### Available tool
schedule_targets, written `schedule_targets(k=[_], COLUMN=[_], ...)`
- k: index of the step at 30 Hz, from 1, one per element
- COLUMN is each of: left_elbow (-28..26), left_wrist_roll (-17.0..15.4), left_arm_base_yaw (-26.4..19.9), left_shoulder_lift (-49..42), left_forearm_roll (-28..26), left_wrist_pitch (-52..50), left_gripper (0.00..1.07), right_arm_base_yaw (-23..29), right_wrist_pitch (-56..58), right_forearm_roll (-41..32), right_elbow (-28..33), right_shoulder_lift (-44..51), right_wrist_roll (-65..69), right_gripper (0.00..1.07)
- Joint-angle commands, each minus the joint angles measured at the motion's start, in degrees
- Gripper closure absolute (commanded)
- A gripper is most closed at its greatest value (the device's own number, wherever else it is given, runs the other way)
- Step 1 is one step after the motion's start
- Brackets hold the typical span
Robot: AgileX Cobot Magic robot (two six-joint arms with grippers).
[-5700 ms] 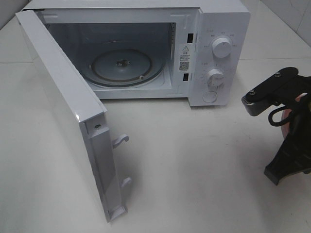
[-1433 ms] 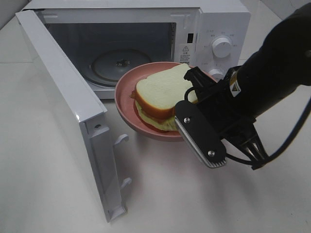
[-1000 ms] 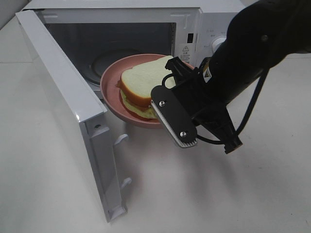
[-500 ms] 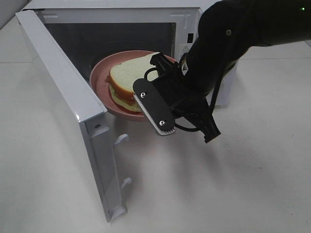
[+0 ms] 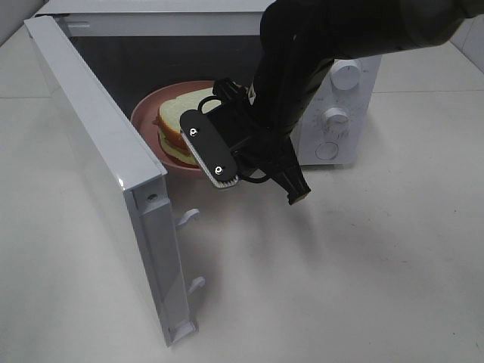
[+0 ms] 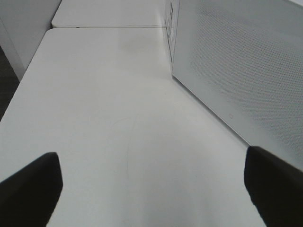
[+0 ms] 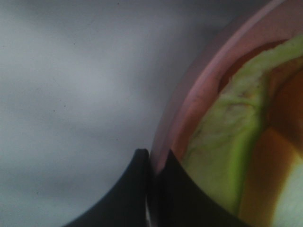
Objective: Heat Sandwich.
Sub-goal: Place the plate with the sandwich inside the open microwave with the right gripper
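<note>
The sandwich [image 5: 175,119], white bread over green lettuce, lies on a round pink plate [image 5: 142,121] held at the mouth of the open microwave [image 5: 355,128]. My right gripper [image 5: 200,134] is shut on the plate's near-right rim, and its black arm hides much of the oven cavity. In the right wrist view the gripper [image 7: 151,163] pinches the pink plate rim [image 7: 189,94], with the sandwich's lettuce [image 7: 222,142] just beside it. My left gripper [image 6: 151,189] stands open with nothing between its fingers [image 6: 28,189], low over the white table and outside the exterior high view.
The microwave door [image 5: 98,151] stands swung open to the left, with latch hooks [image 5: 185,218] on its near edge. Two knobs [image 5: 346,74] sit on the panel at the right. In the left wrist view a white dotted microwave panel [image 6: 246,71] rises close by.
My right gripper has carried the plate with the sandwich slightly leftward and further back at the microwave's opening. The left gripper has not changed.
</note>
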State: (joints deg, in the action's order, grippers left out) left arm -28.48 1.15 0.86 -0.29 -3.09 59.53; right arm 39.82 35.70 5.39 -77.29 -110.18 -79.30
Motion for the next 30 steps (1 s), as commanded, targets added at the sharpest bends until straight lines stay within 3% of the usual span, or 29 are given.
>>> schedule_targets(k=[1,18,30], left_elbow=[0.1,0.1,0.1], left_wrist_roll=[0.0,0.0,0.0], left_arm_base_yaw=[-0.1,-0.1,-0.1], left_shoulder_lift=[-1.5,-1.5,-1.5], left_forearm_roll=[-0.1,-0.1,-0.1], left_wrist_pitch=[-0.2,-0.2,-0.2], left_gripper=[0.09,0.09,0.09], right_arm_base_yaw=[0.3,0.1,0.1], right_wrist_pitch=[-0.1,5.7,8.6], right_forearm_roll=[-0.1,0.0,0.0], right_elbow=[-3.0,-14.4,-26.0], right_shoulder_lift=[-1.0,-8.3,-15.9], right_wrist_roll=[1.9,5.4,10.8], right_gripper=[1.07,1.07,1.07])
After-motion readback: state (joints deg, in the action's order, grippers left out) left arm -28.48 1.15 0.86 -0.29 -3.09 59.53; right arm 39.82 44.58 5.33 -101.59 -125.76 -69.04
